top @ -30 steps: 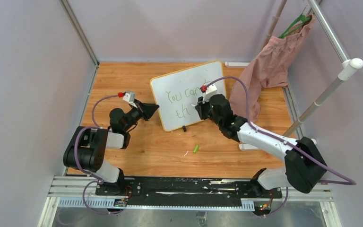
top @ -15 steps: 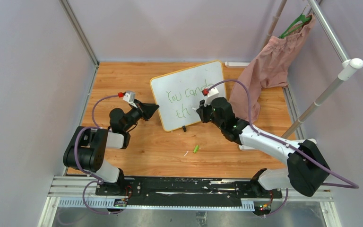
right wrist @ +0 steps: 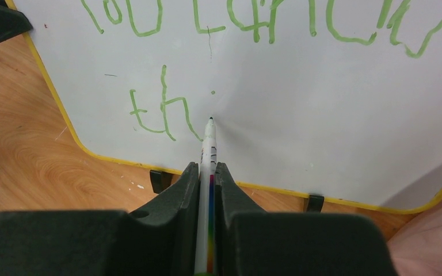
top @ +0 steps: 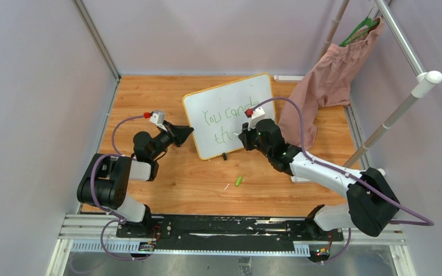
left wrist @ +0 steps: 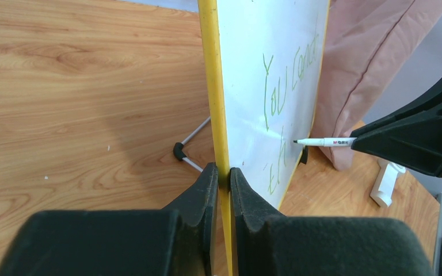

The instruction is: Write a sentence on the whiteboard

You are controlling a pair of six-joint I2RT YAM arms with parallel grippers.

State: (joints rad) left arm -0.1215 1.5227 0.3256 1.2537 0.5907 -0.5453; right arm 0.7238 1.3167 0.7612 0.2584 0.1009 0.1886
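The whiteboard [top: 230, 92] stands tilted on black clip feet, white with a yellow rim [left wrist: 210, 86]. My left gripper [top: 189, 131] [left wrist: 223, 170] is shut on the rim at the board's left edge. The sentence [top: 225, 115] is in green marker: "You can do" runs along the upper row, and "th" [right wrist: 162, 109] sits below it. My right gripper [top: 243, 135] [right wrist: 207, 168] is shut on a white marker [right wrist: 209, 146] [left wrist: 324, 141]. The marker's dark tip touches the board just right of the "th".
A pink garment [top: 328, 86] hangs from a green hanger on a white rack [top: 406, 106] right of the board, close to my right arm. A small green cap [top: 239, 181] lies on the wooden table in front of the board. Grey walls enclose the table.
My right gripper has shifted slightly down and toward the near side with the marker, uncovering the end of the upper row. The left gripper and the board have not moved.
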